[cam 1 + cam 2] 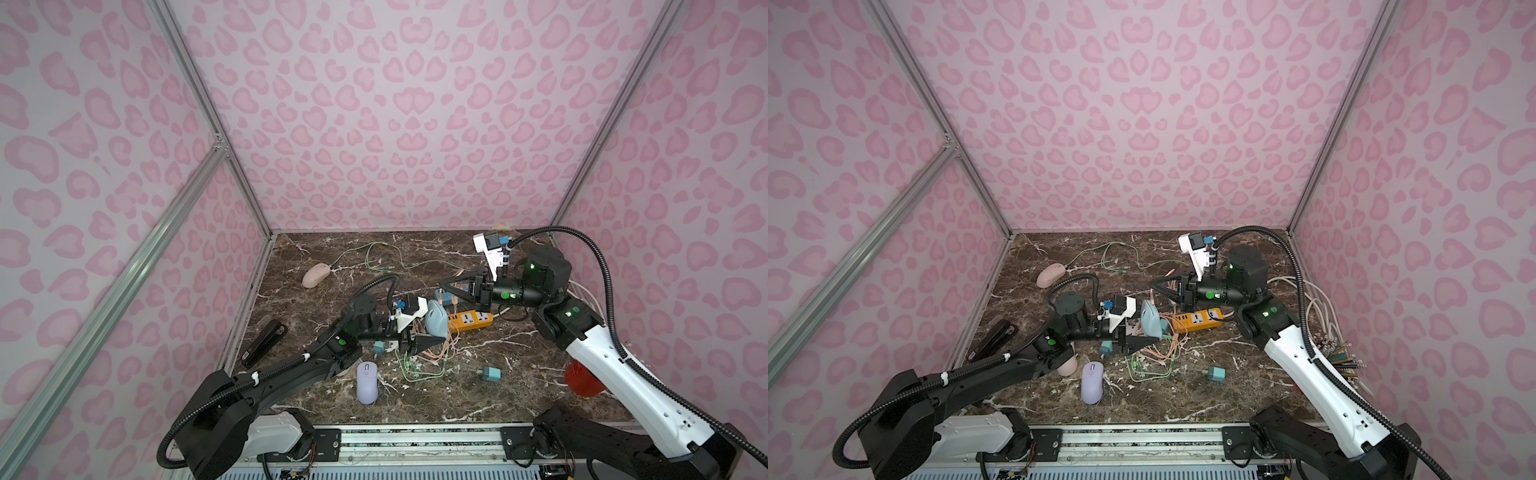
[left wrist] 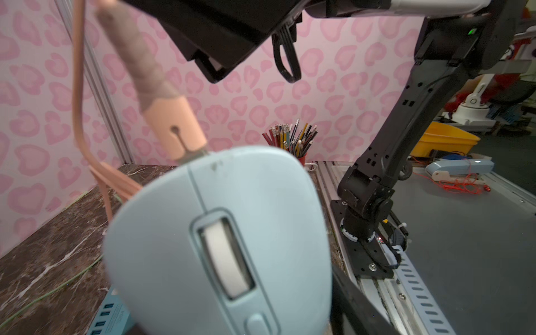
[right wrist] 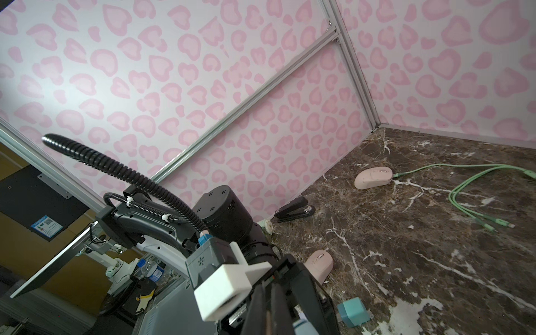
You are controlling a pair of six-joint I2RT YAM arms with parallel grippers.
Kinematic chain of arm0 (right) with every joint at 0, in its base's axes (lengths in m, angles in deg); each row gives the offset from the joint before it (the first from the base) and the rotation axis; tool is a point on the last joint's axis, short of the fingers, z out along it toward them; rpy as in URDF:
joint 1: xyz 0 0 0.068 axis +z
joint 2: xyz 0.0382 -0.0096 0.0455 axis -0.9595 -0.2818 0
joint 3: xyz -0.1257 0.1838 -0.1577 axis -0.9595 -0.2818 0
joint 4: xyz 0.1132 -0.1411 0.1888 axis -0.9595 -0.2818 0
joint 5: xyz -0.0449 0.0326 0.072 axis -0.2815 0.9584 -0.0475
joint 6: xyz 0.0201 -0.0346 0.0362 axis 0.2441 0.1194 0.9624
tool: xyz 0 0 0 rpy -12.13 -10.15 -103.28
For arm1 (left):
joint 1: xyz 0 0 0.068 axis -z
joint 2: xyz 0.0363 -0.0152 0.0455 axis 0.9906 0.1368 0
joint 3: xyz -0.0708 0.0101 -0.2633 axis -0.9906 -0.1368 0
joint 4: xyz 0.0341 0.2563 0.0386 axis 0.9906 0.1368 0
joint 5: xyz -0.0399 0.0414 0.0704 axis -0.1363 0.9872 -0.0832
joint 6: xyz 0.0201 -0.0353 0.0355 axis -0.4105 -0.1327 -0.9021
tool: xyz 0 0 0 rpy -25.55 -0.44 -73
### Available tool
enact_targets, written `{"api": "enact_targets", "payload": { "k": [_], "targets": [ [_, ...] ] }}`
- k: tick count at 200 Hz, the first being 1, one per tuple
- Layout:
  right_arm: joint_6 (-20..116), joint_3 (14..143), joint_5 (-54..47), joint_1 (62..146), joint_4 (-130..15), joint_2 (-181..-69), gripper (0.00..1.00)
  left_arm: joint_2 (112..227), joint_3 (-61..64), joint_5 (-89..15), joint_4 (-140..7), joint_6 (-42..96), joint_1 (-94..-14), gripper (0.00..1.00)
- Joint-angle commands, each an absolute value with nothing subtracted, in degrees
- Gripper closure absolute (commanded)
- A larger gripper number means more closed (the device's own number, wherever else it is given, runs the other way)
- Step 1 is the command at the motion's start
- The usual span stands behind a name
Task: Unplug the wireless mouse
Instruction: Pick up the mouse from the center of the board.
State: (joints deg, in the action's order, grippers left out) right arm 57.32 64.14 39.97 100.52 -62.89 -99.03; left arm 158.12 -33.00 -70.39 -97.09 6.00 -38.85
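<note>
The blue mouse [image 1: 436, 319] is up in the air above the middle of the marble surface [image 1: 519, 374], in the top views just beside one end of the orange power strip [image 1: 471, 321]. The left gripper [image 1: 429, 340] lies level at the mouse. In both top views one black finger runs along the mouse's near side; the other is hidden.

Left wrist view: the mouse [image 2: 226, 232] fills the frame between the jaws, wheel toward the camera, with one finger [image 2: 356, 307] just beside its edge. Contact is not resolvable, so I cannot tell whether this gripper grasps the mouse or has released it.

Only this view shows the joint up close. The peach plug [image 2: 177, 127] sits in the mouse's front end with a sliver of metal at the seam, and the peach cable [image 2: 77, 87] loops away beside it. The top views also show the plug at the mouse's upper end, and the cable's loose tangle on the surface.

The right gripper [image 1: 451, 286] is near the mouse's plugged end, jaws clenched. Cable strands pass its tip; whether it pinches them is unclear.

Right wrist view: a pink mouse [image 3: 319, 265] lies beside the left arm. In a top view that pink mouse [image 1: 1068, 365] only peeks from under the arm.
</note>
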Motion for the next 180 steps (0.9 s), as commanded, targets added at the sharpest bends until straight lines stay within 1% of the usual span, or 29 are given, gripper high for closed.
{"api": "enact_targets", "payload": {
  "k": [1,9,13,20,24,71,92,122,135,151,164,180],
  "targets": [
    [54.85,64.76,39.86,100.63,-63.96,-99.25,1.0,157.73,-32.72,-73.39,-100.81,7.64,-39.66,0.22],
    [54.43,64.93,39.75,100.64,-64.5,-99.34,1.0,157.49,-32.81,-73.0,-100.52,7.64,-39.85,0.19],
    [54.32,65.06,39.75,100.62,-64.61,-99.42,1.0,157.4,-32.77,-72.93,-100.26,7.64,-39.94,0.1],
    [54.17,65.14,39.68,100.62,-64.75,-99.5,1.0,157.27,-32.77,-72.66,-99.82,7.64,-40.04,0.08],
    [54.02,65.21,39.66,100.61,-64.8,-99.52,1.0,157.18,-32.77,-72.69,-99.55,7.56,-40.1,0.01],
    [52.92,67.23,40.69,100.64,-65.85,-100.44,1.0,156.72,-33.6,-71.06,-98.69,7.44,-40.65,0.0],
    [52.15,68.25,43.7,100.58,-65.46,-100.62,1.0,157.06,-33.99,-71.27,-99.42,8.79,-41.39,0.03],
    [54.49,68.42,50.92,100.62,-61.9,-102.25,1.0,157.55,-34.37,-71.87,-100.62,9.81,-41.88,0.03],
    [54.87,68.15,52.07,100.77,-61.06,-102.64,1.0,157.46,-34.28,-72.15,-100.62,9.84,-41.88,0.03],
    [54.88,67.85,53.25,100.53,-60.0,-102.76,1.0,157.18,-34.26,-72.77,-100.7,9.81,-41.88,0.06],
    [54.41,68.27,53.24,100.29,-60.09,-103.43,1.0,157.08,-34.36,-73.48,-101.03,10.06,-41.88,0.12],
    [52.22,69.66,51.76,99.79,-62.19,-104.86,1.0,157.39,-34.54,-74.75,-102.2,10.98,-41.93,0.25]
  ]
}}
